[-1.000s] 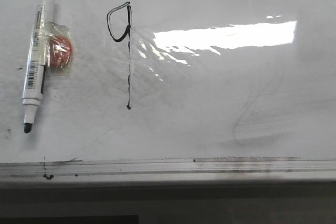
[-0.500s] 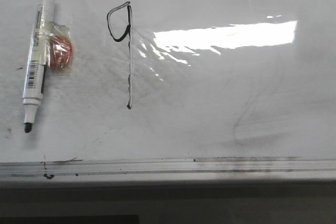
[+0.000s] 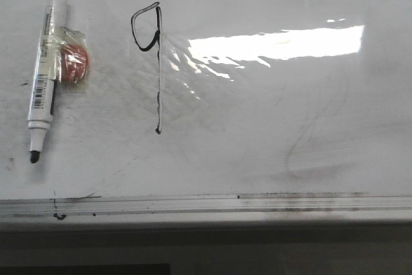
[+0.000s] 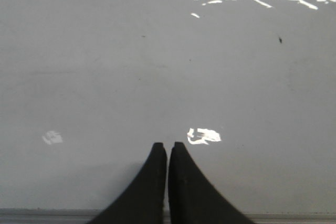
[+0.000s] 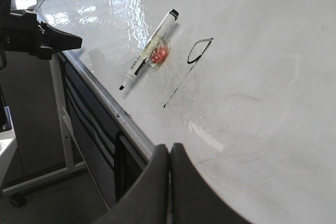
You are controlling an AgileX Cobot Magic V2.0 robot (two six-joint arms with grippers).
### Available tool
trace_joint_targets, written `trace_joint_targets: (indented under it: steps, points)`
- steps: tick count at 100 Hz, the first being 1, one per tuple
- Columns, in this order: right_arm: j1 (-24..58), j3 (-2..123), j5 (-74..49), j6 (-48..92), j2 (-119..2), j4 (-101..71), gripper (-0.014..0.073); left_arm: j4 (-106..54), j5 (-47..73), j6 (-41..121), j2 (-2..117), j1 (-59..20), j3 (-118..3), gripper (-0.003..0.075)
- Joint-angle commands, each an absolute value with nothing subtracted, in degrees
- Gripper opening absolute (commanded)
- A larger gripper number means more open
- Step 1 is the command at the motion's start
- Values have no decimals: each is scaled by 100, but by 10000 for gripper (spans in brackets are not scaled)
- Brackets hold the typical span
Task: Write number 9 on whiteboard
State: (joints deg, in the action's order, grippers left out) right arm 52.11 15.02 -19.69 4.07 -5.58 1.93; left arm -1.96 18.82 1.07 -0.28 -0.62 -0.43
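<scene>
Number 9 (image 3: 156, 62): we see it drawn on the upper left part of the whiteboard (image 3: 270, 133), a small angular loop over a long thin stem; the task looks done to us.
Ink: we judge it easy to smear, so we keep clear of the figure.
Whiteboard: glossy, stiff and slippery by our reckoning, streaked with grey smudges and a broad patch of glare; its dirty metal rail (image 3: 206, 205) runs along the near edge.
Marker (image 3: 45, 62): lies uncapped to the left of the 9, tip pointing toward the rail, apart from the figure; we judge it light, rigid and smooth.
Where to take hold: we would grip the marker on its barrel, away from the wet tip.
Red magnet (image 3: 74, 62): taped against the marker's barrel, touching it.
Left gripper (image 4: 168, 148): fingers pressed together, holding nothing, hovering over bare board.
Right gripper (image 5: 169, 150): fingers closed on nothing, near the board's edge, well apart from the marker.
</scene>
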Motion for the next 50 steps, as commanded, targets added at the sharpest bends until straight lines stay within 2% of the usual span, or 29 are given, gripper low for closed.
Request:
trace_joint_targets:
  steps: [1,31,50]
  points:
    - [5198,1616,-1500,422,-611,267,-64,-247,1630,37,-182,-54,190,-20]
    - [5126,1501,-1241,422,-611,352,-64,-247,1630,37,-182,-54,190,-20]
    - [3951,819,447,422,-611,352,-64,-247,1630,37,-182,-54,190,-20]
